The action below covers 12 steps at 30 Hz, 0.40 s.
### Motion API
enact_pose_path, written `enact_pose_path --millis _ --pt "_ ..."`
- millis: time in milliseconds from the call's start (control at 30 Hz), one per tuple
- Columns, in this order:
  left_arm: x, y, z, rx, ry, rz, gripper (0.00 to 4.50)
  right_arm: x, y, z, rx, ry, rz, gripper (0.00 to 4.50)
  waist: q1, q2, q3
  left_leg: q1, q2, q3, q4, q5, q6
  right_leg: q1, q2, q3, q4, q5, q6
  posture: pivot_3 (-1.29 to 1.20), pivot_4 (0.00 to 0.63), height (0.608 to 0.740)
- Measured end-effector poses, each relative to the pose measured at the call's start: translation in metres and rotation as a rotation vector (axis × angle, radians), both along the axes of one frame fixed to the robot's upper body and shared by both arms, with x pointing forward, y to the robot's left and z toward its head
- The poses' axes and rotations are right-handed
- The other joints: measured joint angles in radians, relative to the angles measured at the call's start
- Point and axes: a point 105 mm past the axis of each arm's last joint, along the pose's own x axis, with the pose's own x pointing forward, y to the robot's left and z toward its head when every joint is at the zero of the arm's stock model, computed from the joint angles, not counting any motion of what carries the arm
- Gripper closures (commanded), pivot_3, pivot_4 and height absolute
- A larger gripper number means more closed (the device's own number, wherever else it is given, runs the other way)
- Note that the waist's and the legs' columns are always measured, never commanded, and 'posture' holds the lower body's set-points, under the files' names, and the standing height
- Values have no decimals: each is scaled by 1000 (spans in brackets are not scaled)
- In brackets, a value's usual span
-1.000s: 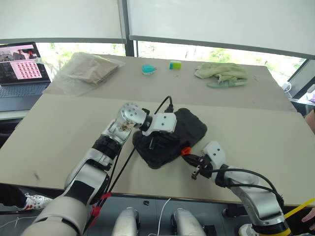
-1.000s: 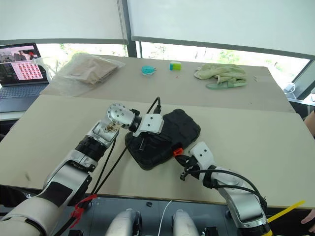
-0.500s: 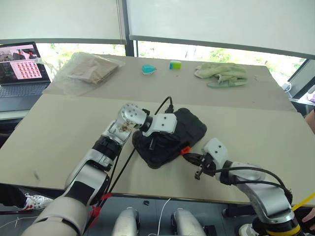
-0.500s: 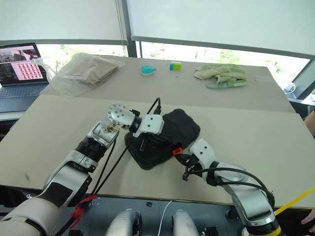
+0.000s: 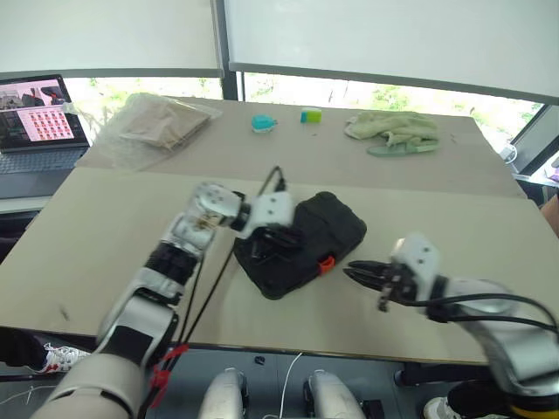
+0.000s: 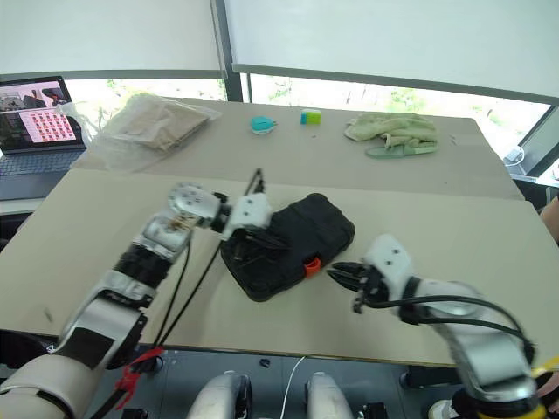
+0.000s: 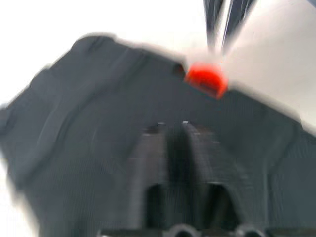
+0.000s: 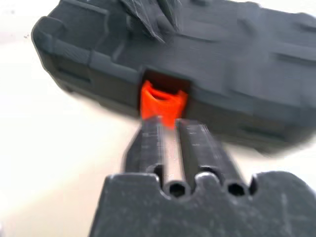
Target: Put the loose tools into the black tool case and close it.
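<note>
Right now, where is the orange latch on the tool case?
The orange latch sits on the near front edge of the closed black tool case, mid-table, facing the right pincer, which is just off it.

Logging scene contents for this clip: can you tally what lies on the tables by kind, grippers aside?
Black tool case, lid down, with orange latch: 1
Laptop: 1
Clear bag with tan contents: 1
Pale green cloth: 1
Small teal items: 2
Total: 6
</note>
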Motion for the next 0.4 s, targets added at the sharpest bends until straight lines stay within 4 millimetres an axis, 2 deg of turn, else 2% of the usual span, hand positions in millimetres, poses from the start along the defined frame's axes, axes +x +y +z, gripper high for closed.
enact_pose_path --millis 100,133,200,233,300,400 --pt "-10 42 11 -36 124 112 1023 -13 -19 24 32 29 32 1393 -3 1 5 -1 0 -1 -1 0 0 -2 0 0 0 -1 0 0 150 740" --pt "-17 60 18 -52 163 153 520 -19 -26 34 38 42 46 954 -3 1 7 -2 0 -1 -1 0 0 -2 -1 -1 0 -1 0 0 150 740" --pt "-33 90 34 -79 219 220 0 -29 -38 50 53 71 70 395 -4 0 8 -6 1 -2 -1 0 0 -7 -1 -1 0 -1 0 0 150 740" --pt "-40 104 44 -93 226 255 0 -33 -44 57 62 80 74 56 -3 0 8 -6 0 -2 -1 0 0 -7 -2 -1 0 -1 0 0 150 740" --pt "-52 119 58 -120 219 305 0 -40 -51 66 84 112 93 56 5 0 8 -6 -1 -2 -1 0 0 -5 -4 -2 0 -2 2 0 150 740" --pt "-64 120 53 -146 260 326 0 -47 -51 67 107 149 142 56 35 0 8 -6 -1 -1 0 0 0 -5 -5 -4 -3 -3 5 0 150 740"
